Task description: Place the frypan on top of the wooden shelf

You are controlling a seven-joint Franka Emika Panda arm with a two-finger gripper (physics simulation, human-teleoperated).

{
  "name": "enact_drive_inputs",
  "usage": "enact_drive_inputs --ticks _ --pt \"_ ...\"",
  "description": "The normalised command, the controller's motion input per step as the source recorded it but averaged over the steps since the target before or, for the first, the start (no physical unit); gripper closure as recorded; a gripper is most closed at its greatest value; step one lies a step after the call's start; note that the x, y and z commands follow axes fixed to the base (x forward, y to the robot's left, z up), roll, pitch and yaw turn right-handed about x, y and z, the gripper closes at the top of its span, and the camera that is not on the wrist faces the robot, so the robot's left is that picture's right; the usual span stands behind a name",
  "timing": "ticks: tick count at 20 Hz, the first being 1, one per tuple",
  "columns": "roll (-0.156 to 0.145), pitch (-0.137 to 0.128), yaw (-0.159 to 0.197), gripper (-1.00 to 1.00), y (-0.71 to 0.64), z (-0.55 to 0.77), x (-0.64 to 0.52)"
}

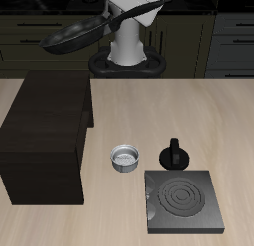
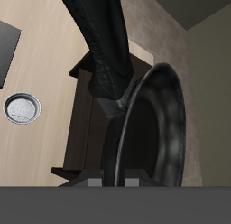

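Frypan (image 1: 69,38) aloft beyond the wooden shelf (image 1: 47,136) — wrist view alone shows its hollow.

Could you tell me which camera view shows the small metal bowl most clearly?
The exterior view: the small metal bowl sits unobstructed on the table, between the wooden shelf and the stove plate. The wrist view shows the bowl too, whole but at the frame's edge, with the frypan filling the middle of the picture.

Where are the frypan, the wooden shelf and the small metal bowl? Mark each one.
frypan (image 1: 71,38): exterior view, on the pan's dark round body, held aloft.
wooden shelf (image 1: 48,116): exterior view, on its flat top.
small metal bowl (image 1: 124,157): exterior view, on its inner floor.
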Motion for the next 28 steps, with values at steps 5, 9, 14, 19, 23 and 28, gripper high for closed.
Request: enact_drive_inputs --ticks 5,9,14,19,23,28 --pt "0.061 0.05 0.033 1.0 -0.36 0.01 0.32" --pt "0.08 0.019 0.062 1.0 -0.09 -0.07 0.27" --pt "-0.004 0.05 -0.015 1.0 -0.45 -0.08 0.4" --pt "-0.057 0.045 -0.02 1.0 -0.44 -0.1 0.3" --pt "-0.041 0.009 -0.01 1.0 -0.28 -0.08 0.23" --pt "-0.038 0.028 -0.008 1.0 -0.26 -0.24 0.32"
